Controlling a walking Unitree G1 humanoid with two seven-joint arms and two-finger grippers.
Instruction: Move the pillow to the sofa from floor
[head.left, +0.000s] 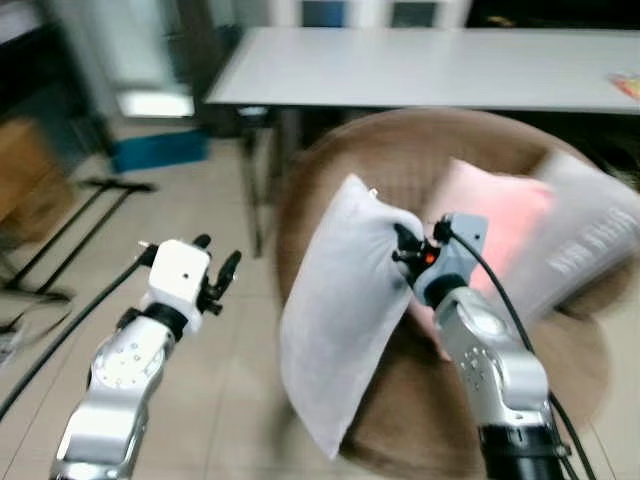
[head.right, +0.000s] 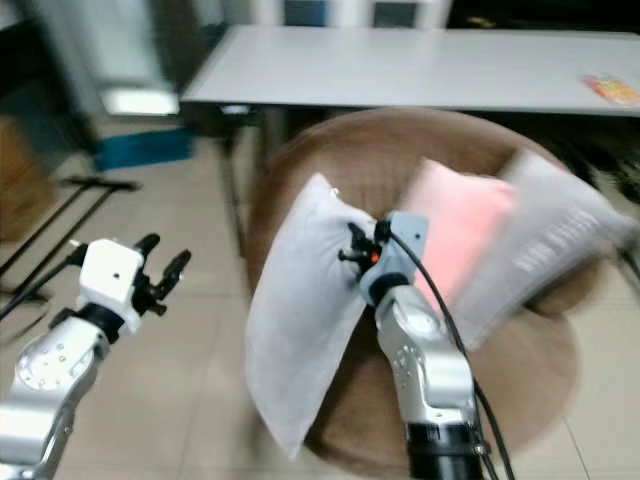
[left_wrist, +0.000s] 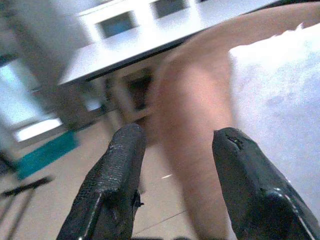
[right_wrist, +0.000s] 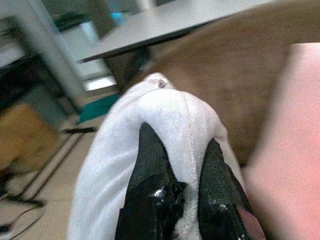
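A white pillow (head.left: 345, 305) hangs upright in the air against the front of a round brown sofa chair (head.left: 400, 160). My right gripper (head.left: 405, 245) is shut on the pillow's upper edge, and the cloth bunches between its fingers (right_wrist: 150, 160). The pillow's lower corner dangles below the seat's front rim. My left gripper (head.left: 215, 270) is raised over the tiled floor, left of the pillow and apart from it. Its fingers (left_wrist: 120, 170) stand open with nothing between them.
A pink cushion (head.left: 500, 225) and a grey cushion (head.left: 590, 240) lean on the sofa's seat back. A long white table (head.left: 420, 65) stands behind the sofa. At the left lie black stand legs (head.left: 90, 200), a cable and a teal mat (head.left: 155, 150) on the tiled floor.
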